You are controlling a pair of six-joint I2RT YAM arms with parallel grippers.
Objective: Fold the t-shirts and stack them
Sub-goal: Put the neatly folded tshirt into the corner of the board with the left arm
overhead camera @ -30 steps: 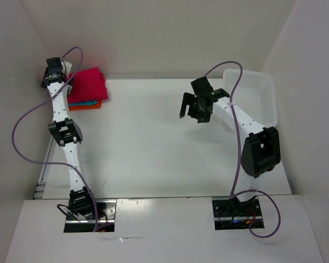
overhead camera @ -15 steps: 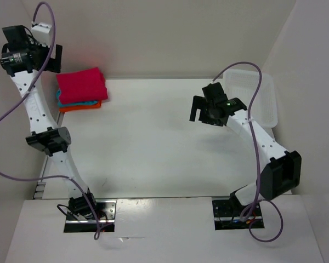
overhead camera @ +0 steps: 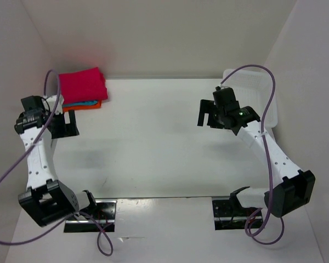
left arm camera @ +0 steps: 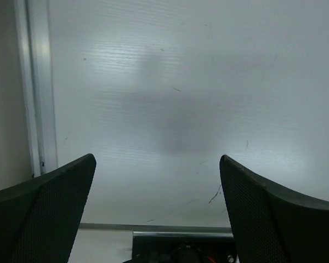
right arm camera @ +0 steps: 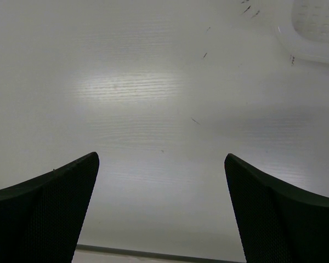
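Three folded t-shirts lie stacked at the table's far left corner: the pink-red one (overhead camera: pixel 83 85) on top, the teal one (overhead camera: pixel 82 102) under it, the orange one (overhead camera: pixel 88 106) at the bottom. My left gripper (overhead camera: pixel 63 125) hangs open and empty just in front of the stack, apart from it. My right gripper (overhead camera: pixel 210 115) is open and empty over the right half of the table. Both wrist views show only bare table between wide-apart fingers; the left gripper (left arm camera: pixel 158 181) and the right gripper (right arm camera: pixel 161 181) hold nothing.
A white mesh basket (overhead camera: pixel 266 98) stands at the far right, just behind the right arm; its corner (right arm camera: pixel 318 27) shows in the right wrist view. White walls enclose the table on the left, back and right.
My left arm has swung up from beside the stack to in front of it. My right arm has drawn back to the right and toward the near edge.
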